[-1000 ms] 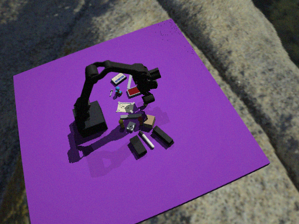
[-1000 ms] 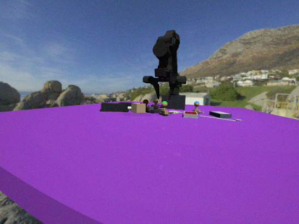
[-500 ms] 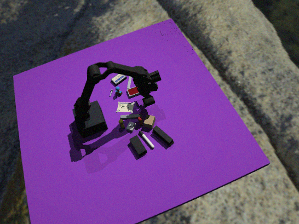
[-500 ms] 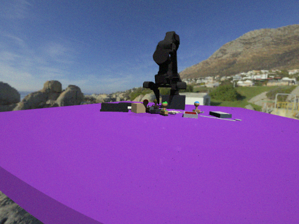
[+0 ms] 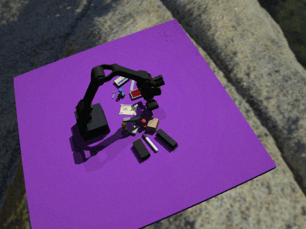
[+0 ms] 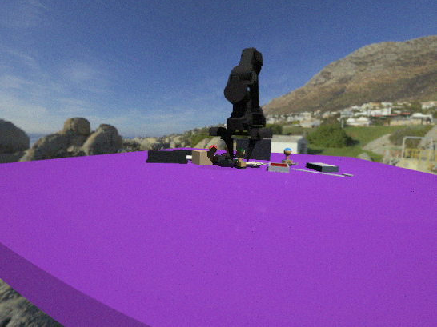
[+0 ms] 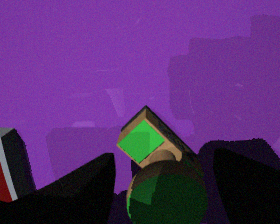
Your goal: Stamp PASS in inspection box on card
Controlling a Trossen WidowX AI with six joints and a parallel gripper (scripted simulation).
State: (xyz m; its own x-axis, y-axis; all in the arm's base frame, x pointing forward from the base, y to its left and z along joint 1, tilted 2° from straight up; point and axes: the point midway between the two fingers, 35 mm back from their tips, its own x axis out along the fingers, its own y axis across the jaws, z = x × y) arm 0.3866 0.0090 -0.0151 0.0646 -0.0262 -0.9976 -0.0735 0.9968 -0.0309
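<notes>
My gripper (image 6: 239, 159) (image 7: 164, 161) is open, pointing down, with its fingers low on either side of a stamp with a green round knob. This green stamp (image 6: 240, 164) (image 7: 140, 141) stands upright on the bench, with a green patch on its wooden base. No finger contact shows in the wrist view. The red ink pad (image 5: 135, 93) (image 6: 278, 165) (image 7: 4, 186) lies to the left in the wrist view. The card (image 5: 125, 111) (image 6: 254, 164) lies flat between the arm base and the gripper; its box and any print are too small to read. The arm hides the green stamp in the top view.
A blue-knobbed stamp (image 5: 120, 90) (image 6: 287, 151) stands near the pad. A red-knobbed stamp (image 5: 143, 121) and a tan block (image 5: 152, 124) (image 6: 202, 157) are near the gripper. A white marker (image 5: 151, 144) lies between two black blocks (image 5: 166, 139) (image 5: 140, 149). A white-and-blue box (image 5: 121, 81) lies beyond the pad.
</notes>
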